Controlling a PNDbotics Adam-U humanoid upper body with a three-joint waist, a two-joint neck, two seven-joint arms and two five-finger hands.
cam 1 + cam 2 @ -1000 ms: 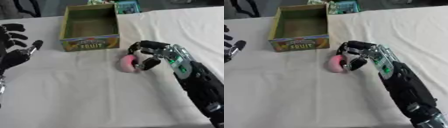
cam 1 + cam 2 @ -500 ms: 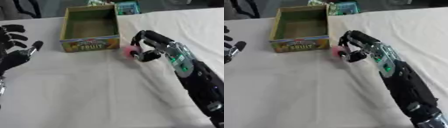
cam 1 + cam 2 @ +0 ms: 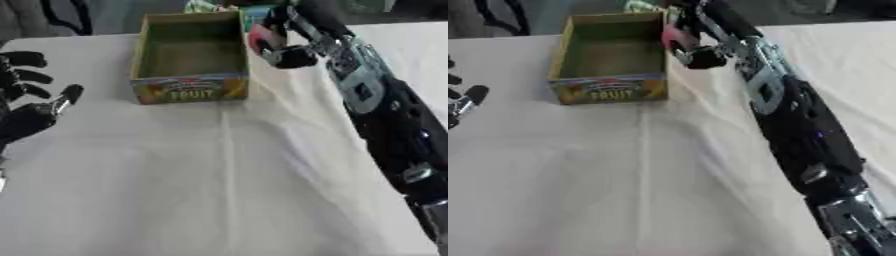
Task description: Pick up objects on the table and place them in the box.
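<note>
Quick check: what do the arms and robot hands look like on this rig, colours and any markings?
Right arm: black shell with a grey-silver forearm section, and silver joints near the elbow. Right robot hand: black with silver parts. Left robot hand: black, rounded fingertips, a silver strip along the thumb. No loose cables or legible markings visible.

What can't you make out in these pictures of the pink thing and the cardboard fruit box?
- Round pink object: mostly covered by the curled fingers of the right hand; what it is stays unclear.
- Green cardboard fruit box: the near wall hides the front of its floor.
- Teal packet behind the box: blurred, partly hidden by the right hand.
- Left hand: cut off by the left edge, more so in the right eye view.
</note>
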